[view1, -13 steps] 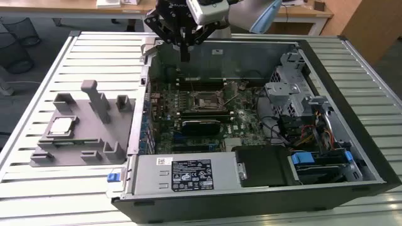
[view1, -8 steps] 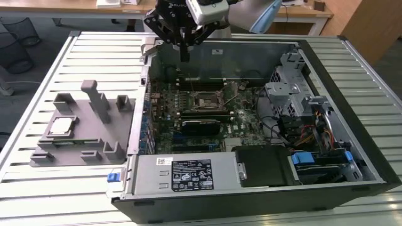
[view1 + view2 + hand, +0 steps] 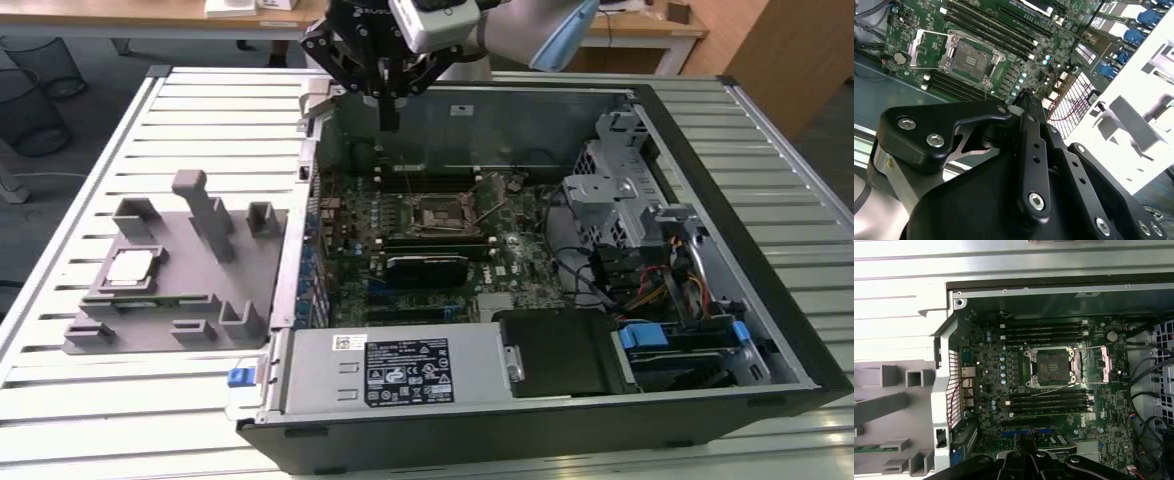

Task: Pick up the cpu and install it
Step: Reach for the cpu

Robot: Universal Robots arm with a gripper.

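Black jointed gripper (image 3: 1025, 99) looks pinched shut on nothing over the back edge of the open black desktop case (image 3: 561, 437), and the small silvery square cpu (image 3: 130, 268) sits flat in the grey plastic fixture (image 3: 140, 215) well off to the exterior view's left, outside the case.

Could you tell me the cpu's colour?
Pale silvery cpu, clearest in the exterior view.
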